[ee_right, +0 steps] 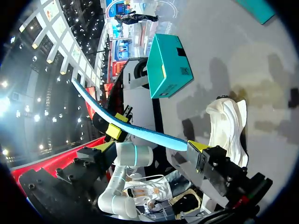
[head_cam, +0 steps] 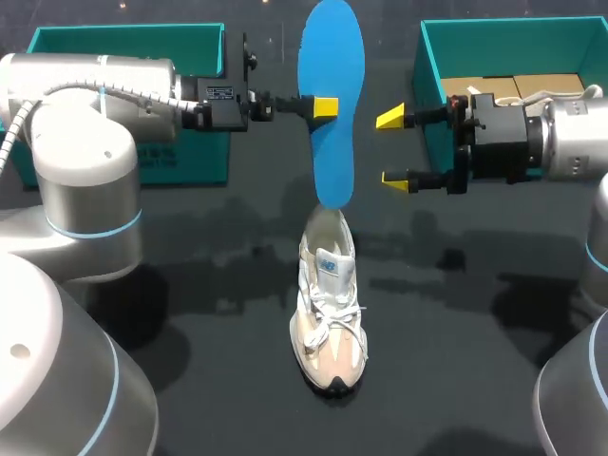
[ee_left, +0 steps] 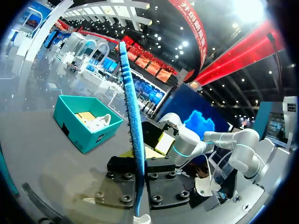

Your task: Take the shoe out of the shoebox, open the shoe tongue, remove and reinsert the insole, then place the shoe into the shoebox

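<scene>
Gripping the blue insole (head_cam: 332,152) near its broad upper half, the left gripper (head_cam: 321,106) is closed on it from both faces; one yellow tip shows in front and the other is hidden behind. The left arm comes in level from the left edge, its forearm stretched straight across the back of the table (head_cam: 456,323). The insole stands upright, broad end up and narrow end down over the collar of the shoe (head_cam: 331,313); whether that end touches the shoe I cannot tell. In the left wrist view the insole (ee_left: 133,140) is seen edge-on between the fingers.

The right arm lies level from the right edge. The right gripper (head_cam: 393,147) points at the insole, its fingers spread wide, one above the other, holding nothing and just clear of the insole's edge.

The shoe, white and beige, stands on its sole mid-table with its toe towards the robot. The left shoebox (head_cam: 190,157) is at the back left. The right shoebox (head_cam: 432,66) is at the back right, and a second shoe (ee_left: 98,123) lies in it.
</scene>
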Tool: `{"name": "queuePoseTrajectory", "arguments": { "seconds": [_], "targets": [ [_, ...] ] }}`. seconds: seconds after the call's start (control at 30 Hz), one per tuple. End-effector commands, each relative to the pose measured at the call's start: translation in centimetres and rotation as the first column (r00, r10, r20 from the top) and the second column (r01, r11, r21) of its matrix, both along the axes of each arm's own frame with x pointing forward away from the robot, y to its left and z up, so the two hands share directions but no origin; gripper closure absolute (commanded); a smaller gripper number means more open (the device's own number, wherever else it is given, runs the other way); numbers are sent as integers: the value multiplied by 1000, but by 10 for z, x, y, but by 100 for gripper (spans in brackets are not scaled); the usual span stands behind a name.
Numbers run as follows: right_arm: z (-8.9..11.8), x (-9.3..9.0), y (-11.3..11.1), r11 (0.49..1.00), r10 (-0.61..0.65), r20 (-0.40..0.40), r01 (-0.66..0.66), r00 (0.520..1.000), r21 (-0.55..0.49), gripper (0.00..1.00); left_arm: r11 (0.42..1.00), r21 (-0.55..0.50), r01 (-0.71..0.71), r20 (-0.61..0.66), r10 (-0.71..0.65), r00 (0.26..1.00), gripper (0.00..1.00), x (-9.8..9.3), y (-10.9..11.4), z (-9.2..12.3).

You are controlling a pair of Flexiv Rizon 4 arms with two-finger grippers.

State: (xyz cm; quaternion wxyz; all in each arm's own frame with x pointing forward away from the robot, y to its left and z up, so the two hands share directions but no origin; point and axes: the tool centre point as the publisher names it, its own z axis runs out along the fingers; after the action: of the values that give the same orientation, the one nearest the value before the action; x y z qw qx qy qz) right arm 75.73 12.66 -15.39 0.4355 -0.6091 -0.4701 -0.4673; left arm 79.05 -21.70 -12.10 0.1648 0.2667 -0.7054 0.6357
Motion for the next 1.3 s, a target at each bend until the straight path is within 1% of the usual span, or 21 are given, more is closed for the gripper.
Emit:
{"name": "queuePoseTrajectory", "arguments": {
  "seconds": [0.03,0.33,0.43,0.63,0.77,0.83,1.03,1.13,1.2,1.23,1.3],
  "targets": [
    [-1,0,2,1000,-2,0,2,1000,-2,0,1000,-10,10,23,-10,1000,100,0,1,1],
    [-1,0,2,1000,-2,0,2,1000,-2,0,999,-36,29,102,-25,994,100,1,2,4],
    [-1,0,2,1000,-2,0,2,1000,-2,0,998,-46,44,159,-37,987,100,1,2,6],
    [-1,0,2,1000,-2,0,2,1000,-2,0,998,-18,61,332,-52,942,100,2,4,8],
    [-1,0,2,1000,-2,0,2,1000,-2,0,997,31,64,490,-71,869,100,-2,5,7],
    [-1,0,2,1000,-2,0,2,1000,-2,0,998,38,59,550,-70,832,100,-2,5,8],
    [-1,0,2,1000,-2,0,2,1000,-2,0,998,47,41,673,-62,737,100,1,6,9],
    [-1,0,2,1000,-2,0,2,1000,-2,0,998,64,29,735,-67,675,100,2,6,10],
    [-1,0,2,1000,-2,0,2,1000,-2,0,997,79,12,789,-70,610,100,2,7,12],
    [-1,0,2,1000,-2,0,2,1000,-2,0,997,83,12,801,-74,594,100,2,7,12],
    [-1,0,2,1000,-2,0,2,1000,-2,0,996,89,0,840,-75,538,100,2,9,13]
  ]
}}
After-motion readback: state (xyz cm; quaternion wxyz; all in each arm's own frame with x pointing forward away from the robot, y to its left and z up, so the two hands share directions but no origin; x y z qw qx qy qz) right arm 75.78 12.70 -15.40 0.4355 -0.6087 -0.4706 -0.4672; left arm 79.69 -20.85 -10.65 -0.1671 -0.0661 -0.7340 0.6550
